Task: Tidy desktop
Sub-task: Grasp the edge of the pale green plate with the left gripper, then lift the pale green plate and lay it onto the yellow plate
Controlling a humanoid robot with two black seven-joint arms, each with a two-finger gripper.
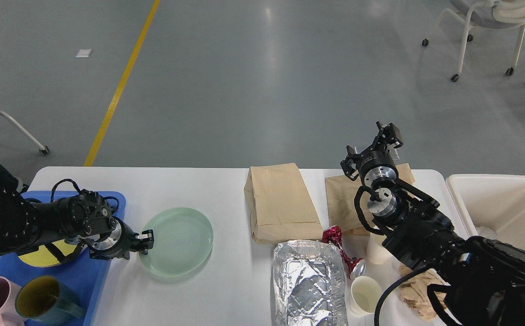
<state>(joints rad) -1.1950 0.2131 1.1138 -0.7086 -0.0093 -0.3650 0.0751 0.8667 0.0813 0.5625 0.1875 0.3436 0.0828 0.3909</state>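
Desktop (226,190): left gripper (146,239) pinches plate (176,241) rim, slip likely if lifted flat; right gripper (387,136) raised, jaws parted, empty, elbow crowding cups (364,294).

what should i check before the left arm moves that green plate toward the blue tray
1. Left end effector fingers at near-left rim of the pale green plate: ok.
2. Firm grip on the rim: cannot tell.
3. Free spot in the blue tray: cannot tell, the arm hides much of it; yellow plate and two mugs already inside.
4. Right end effector raised, away from the plate: ok.
5. Desktop beside the plate bare: ok.
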